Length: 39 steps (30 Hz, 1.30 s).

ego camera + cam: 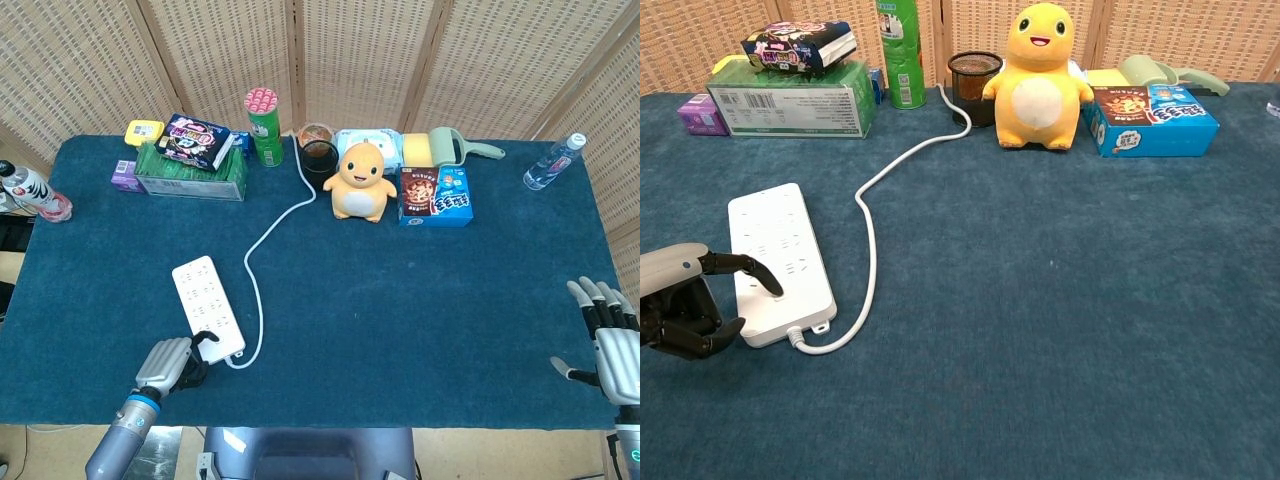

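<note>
We see a wide table covered in dark blue carpet-like cloth [420, 320], and near its front left edge lies the white plastic multi-socket power strip [777, 258], flat, with its long side running away from the robot. Its white cable [902, 160] leaves the near end, loops round and snakes up the cloth towards the small dark cup [973, 84] in the back row.

We judge the step in hand to be pressing on the strip's near end: the left hand [685, 310] sits just left of the strip, most fingers curled in under the palm, one dark finger [748, 270] stretched out with its tip resting on the strip's top face. From these views we cannot tell whether it lands on a switch or on plain casing. If a button is meant, the next move seems to us to call for a short, straight downward push without sliding the strip across the cloth.

The right hand [612, 342] hovers over the table's front right edge, well apart from everything, fingers spread and holding nothing.

Along the back we note a green carton [795, 98] with a dark snack packet [800, 45] on top, a yellow plush dinosaur toy [1040, 75], a blue biscuit box [1153, 118], and a green crisp tube [900, 55].
</note>
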### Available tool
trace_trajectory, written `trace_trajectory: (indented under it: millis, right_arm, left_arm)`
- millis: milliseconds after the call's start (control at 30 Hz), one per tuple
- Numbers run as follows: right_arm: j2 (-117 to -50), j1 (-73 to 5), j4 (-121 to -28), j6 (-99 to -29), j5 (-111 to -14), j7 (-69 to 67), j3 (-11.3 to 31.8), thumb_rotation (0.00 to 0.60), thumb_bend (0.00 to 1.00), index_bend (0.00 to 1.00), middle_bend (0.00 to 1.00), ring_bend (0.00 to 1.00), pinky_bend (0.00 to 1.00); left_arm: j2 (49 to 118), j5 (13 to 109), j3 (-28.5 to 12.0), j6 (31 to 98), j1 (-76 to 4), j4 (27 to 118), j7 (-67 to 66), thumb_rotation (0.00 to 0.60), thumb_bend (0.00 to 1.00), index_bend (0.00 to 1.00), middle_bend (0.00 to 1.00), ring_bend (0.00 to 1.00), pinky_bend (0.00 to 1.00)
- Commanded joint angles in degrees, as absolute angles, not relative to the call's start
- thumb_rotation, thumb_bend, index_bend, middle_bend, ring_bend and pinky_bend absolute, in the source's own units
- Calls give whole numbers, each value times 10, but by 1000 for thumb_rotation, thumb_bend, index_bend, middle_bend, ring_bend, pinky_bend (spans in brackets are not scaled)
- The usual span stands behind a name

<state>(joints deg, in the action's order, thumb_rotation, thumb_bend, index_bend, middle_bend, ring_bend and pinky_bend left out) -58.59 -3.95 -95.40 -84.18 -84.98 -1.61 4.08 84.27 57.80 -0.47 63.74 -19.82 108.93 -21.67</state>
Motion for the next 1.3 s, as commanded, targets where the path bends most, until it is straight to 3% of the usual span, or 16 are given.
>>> trace_trajectory:
  millis: [33, 400, 733, 833, 867, 933, 967, 1033, 1067, 1167, 1200, 1300]
  right_arm:
    - [-586, -39, -954, -842, -850, -15, 41, 600, 0, 36, 22, 5, 0]
    - [-586, -40, -953, -841, -848, -16, 41, 600, 0, 35, 22, 5, 0]
    - [-586, -40, -955, -841, -849, -13, 41, 600, 0, 36, 22, 5, 0]
    - [-586, -39, -956, -842, -848, -13, 41, 600, 0, 36, 22, 5, 0]
    - [-586, -39, -956, -842, -849, -14, 41, 600, 0, 36, 22, 5, 0]
    - [-586, -39, -956, -843, -849, -14, 41, 600, 0, 36, 22, 5, 0]
    - [-585, -39, -956, -843, -849, -13, 41, 600, 0, 36, 22, 5, 0]
    - [-586, -39, -957, -843, -850, -11, 41, 600, 0, 36, 22, 5, 0]
    - [-587, -39, -957, -843, -851, -9, 40, 600, 0, 36, 22, 5, 0]
    - [-589, -39, -959, -842, -853, -4, 38, 600, 0, 36, 22, 5, 0]
    - [-591, -39, -961, -846, -862, 4, 35, 600, 0, 36, 22, 5, 0]
    - [-593, -38, -963, -853, -868, 12, 35, 600, 0, 36, 22, 5, 0]
  left_arm:
    - [843, 574, -3, 636, -201, 1089, -220, 600, 565, 260, 1000, 1000, 1000]
    - [836, 575, -1, 637, -203, 1097, -204, 600, 556, 261, 1000, 1000, 1000]
    - [749, 688, 17, 705, -165, 1165, -149, 600, 512, 261, 1000, 1000, 1000]
    - [719, 740, 28, 736, -148, 1165, -133, 600, 439, 251, 996, 985, 973]
    - [712, 755, 32, 747, -143, 1162, -128, 600, 402, 204, 950, 921, 907]
    - [698, 786, 40, 767, -131, 1152, -119, 600, 336, 74, 684, 634, 695]
    - [691, 799, 44, 777, -126, 1145, -116, 600, 301, 6, 399, 386, 550]
    - [666, 831, 56, 805, -109, 1119, -112, 600, 245, 0, 102, 176, 425]
    - [655, 848, 58, 824, -101, 1102, -101, 600, 211, 0, 28, 118, 378]
    - [638, 887, 61, 878, -74, 1052, -36, 600, 128, 0, 0, 15, 257]
    - [627, 880, 59, 917, -50, 1025, -31, 600, 103, 0, 0, 1, 212]
    - [628, 881, 54, 944, -30, 1003, -28, 600, 73, 0, 0, 0, 159]
